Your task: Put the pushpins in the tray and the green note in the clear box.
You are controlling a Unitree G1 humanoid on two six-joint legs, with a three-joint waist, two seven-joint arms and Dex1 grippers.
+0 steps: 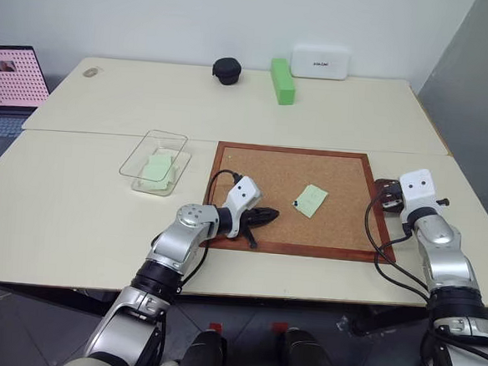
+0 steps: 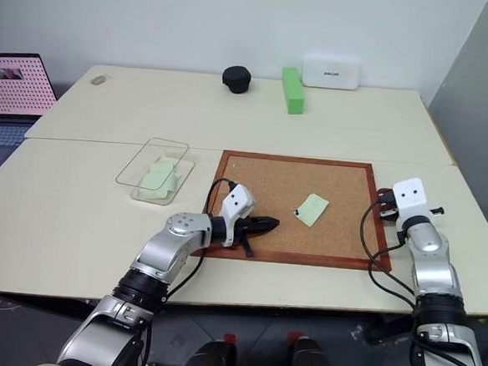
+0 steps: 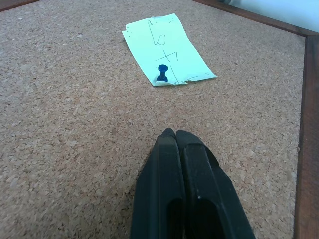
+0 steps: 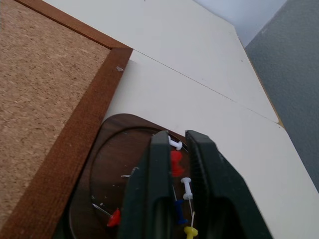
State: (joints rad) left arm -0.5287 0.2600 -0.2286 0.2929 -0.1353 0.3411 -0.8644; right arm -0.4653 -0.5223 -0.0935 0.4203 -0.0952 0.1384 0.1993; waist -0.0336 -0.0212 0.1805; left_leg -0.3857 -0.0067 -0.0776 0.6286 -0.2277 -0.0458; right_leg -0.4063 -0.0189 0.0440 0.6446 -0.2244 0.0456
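Right hand (image 4: 173,164) over tray (image 4: 107,149) at corkboard's right edge, fingers narrowly parted, red pushpin (image 4: 175,162) between them; may cling. Left hand (image 3: 175,137) shut, empty.

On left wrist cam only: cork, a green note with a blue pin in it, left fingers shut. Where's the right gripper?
Observer: The right gripper is over the tray, which sits against the right frame of the corkboard.
Operator: Anything in the tray?
Observer: Yes, several pushpins in white, blue, yellow and red. One red pushpin shows in the gap between the slightly parted jaws. I cannot tell whether they touch it.
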